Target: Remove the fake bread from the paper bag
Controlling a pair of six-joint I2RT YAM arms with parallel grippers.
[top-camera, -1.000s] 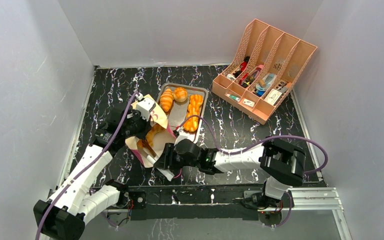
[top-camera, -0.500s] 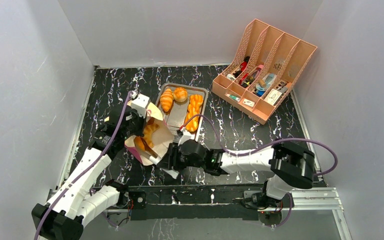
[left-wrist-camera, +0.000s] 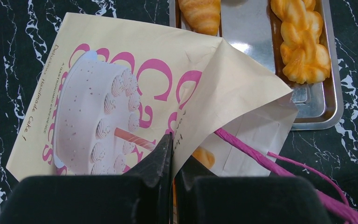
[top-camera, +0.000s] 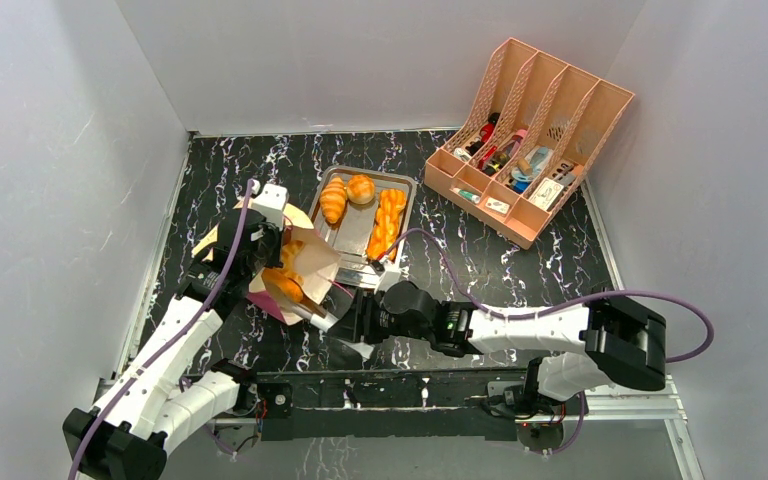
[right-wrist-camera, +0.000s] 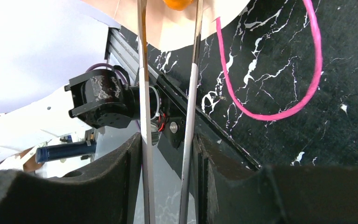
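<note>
The bag (top-camera: 310, 262) is lying on its side on the worktop (top-camera: 240, 170), right up against the left edge of the tray (top-camera: 355, 232). The left fingers (left-wrist-camera: 170, 145) are pinching fully shut on an edge of the bag's paper by its mouth. The right fingers (top-camera: 353, 322) are squeezing a pair of metal tongs (right-wrist-camera: 143, 107), so they're closed on those. The tong tips are poking into the bag mouth with an orange bit of bread (right-wrist-camera: 179, 3) sitting between them. Can't tell if the tips are actually clamping it. Another piece is peeking out from inside the bag in the left wrist view. A croissant (top-camera: 333, 201), a roll (top-camera: 361, 188) and a braided loaf (top-camera: 388, 222) are already sitting on the tray. The bag's pink cord (right-wrist-camera: 270, 116) is looping across the worktop, and the rack (top-camera: 525, 140) is sitting far right.
</note>
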